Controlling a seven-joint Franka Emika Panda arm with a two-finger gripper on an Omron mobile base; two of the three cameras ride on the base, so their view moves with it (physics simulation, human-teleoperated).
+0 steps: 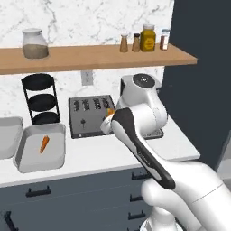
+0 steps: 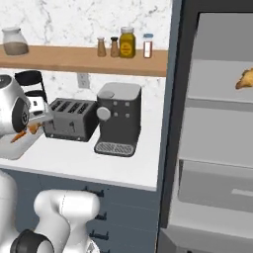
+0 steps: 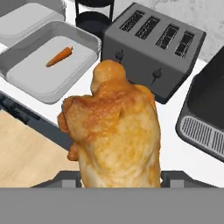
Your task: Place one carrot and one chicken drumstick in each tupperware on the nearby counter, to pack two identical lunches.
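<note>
A golden-brown chicken drumstick [image 3: 116, 131] stands close before the hand camera, and my gripper [image 3: 118, 180] is shut on its lower end. My gripper [image 1: 108, 120] hangs over the white counter [image 1: 103, 153] in front of the toaster, with a bit of the chicken drumstick [image 1: 109, 113] showing. To its left lies a tupperware [image 1: 31, 162] with one orange carrot [image 1: 44, 144] in it. In the hand view this tupperware [image 3: 30, 74] and carrot [image 3: 59, 57] lie up and left of the drumstick. A second tupperware [image 1: 9, 135] [image 3: 26, 19] sits beyond it, with nothing in the part that shows.
A silver-grey toaster [image 1: 92, 115] and a dark coffee machine [image 2: 117, 118] stand at the back of the counter. A black tiered rack [image 1: 40, 99] stands behind the tubs. A wooden shelf [image 1: 90, 56] carries jars. The open fridge [image 2: 217, 123] at right holds a golden-brown food piece [image 2: 244, 79].
</note>
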